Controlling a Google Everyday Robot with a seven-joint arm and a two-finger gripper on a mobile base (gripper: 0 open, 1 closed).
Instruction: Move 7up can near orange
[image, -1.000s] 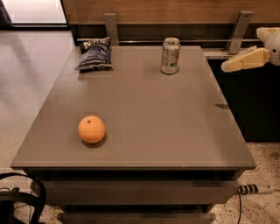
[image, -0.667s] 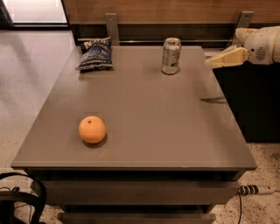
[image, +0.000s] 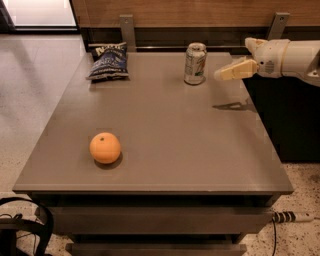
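Counted one table (image: 165, 165), grey and flat-topped. Found three things on it, one of each kind: one 7up can (image: 195, 63), upright near the far edge; one orange (image: 105, 148) toward the near left; one dark blue crisp bag (image: 108, 62) at the far left corner. Noted one gripper (image: 231, 58), cream-coloured, reaching in from the right over the far right edge, just beside the can but apart from it, jaws spread. Tallied two grey metal uprights (image: 127, 30) behind the table, one left, one right. Spotted one black strap loop (image: 47, 220) on the floor at near left and one white plug strip (image: 290, 217) at near right.
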